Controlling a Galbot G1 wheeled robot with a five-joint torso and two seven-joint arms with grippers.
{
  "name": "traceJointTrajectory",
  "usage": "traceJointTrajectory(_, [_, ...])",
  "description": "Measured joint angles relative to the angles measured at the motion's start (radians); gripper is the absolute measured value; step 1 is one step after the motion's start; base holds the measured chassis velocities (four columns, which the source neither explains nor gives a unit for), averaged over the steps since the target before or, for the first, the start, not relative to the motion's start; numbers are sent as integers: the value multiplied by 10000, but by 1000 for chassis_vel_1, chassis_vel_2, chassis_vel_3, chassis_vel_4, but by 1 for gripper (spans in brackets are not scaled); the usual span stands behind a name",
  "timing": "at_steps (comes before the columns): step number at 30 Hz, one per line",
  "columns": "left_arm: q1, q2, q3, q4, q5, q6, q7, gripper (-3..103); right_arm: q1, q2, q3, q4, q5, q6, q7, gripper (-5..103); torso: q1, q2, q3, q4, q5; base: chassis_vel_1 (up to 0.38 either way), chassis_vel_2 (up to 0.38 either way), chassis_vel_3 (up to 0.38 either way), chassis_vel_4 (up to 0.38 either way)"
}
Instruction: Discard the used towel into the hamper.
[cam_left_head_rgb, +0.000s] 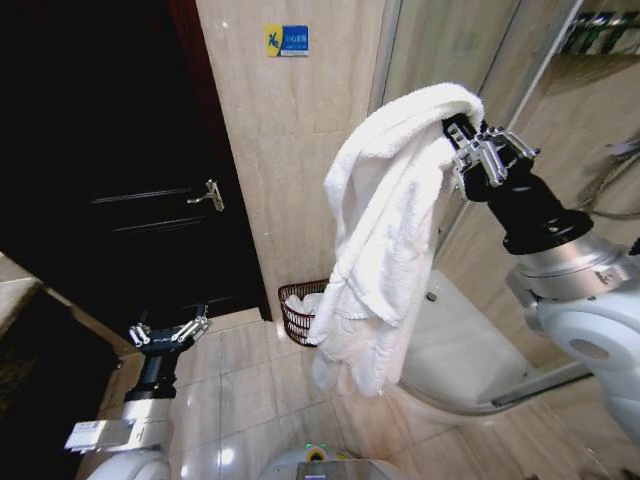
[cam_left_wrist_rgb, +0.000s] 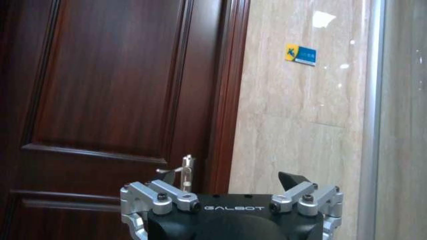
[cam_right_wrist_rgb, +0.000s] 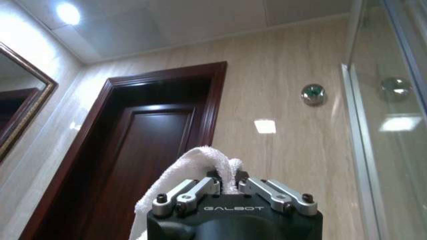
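Observation:
A white towel (cam_left_head_rgb: 385, 230) hangs in long folds from my right gripper (cam_left_head_rgb: 452, 135), which is raised high at the right and shut on the towel's top edge. The right wrist view shows the same towel (cam_right_wrist_rgb: 180, 175) bunched between the fingers of that gripper (cam_right_wrist_rgb: 227, 181). The hamper (cam_left_head_rgb: 300, 312), a small dark reddish-brown wire basket with white cloth inside, stands on the floor by the wall, partly behind the towel's lower end. My left gripper (cam_left_head_rgb: 168, 332) rests low at the left, open and holding nothing; in the left wrist view it (cam_left_wrist_rgb: 232, 192) faces the door.
A dark wooden door (cam_left_head_rgb: 120, 170) with a metal handle (cam_left_head_rgb: 208, 195) is at the left. A beige tiled wall (cam_left_head_rgb: 290, 150) rises behind the hamper. A glass shower enclosure (cam_left_head_rgb: 470, 60) and its white tray (cam_left_head_rgb: 460, 350) lie at the right. The floor tiles (cam_left_head_rgb: 250, 400) are glossy.

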Motion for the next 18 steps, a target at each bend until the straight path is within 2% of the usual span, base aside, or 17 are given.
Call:
traceJointTrajectory(5, [0, 0, 0, 0, 0, 0, 0, 100, 471, -361, -64, -163, 298, -39, 46, 9, -5, -2, -3, 3, -4, -34, 46, 36, -39])
traceJointTrajectory(18, [0, 0, 0, 0, 0, 0, 0, 100, 271, -255, -43, -243, 293, -58, -5, 9, -13, 0, -6, 1, -1, 3, -8, -4, 3])
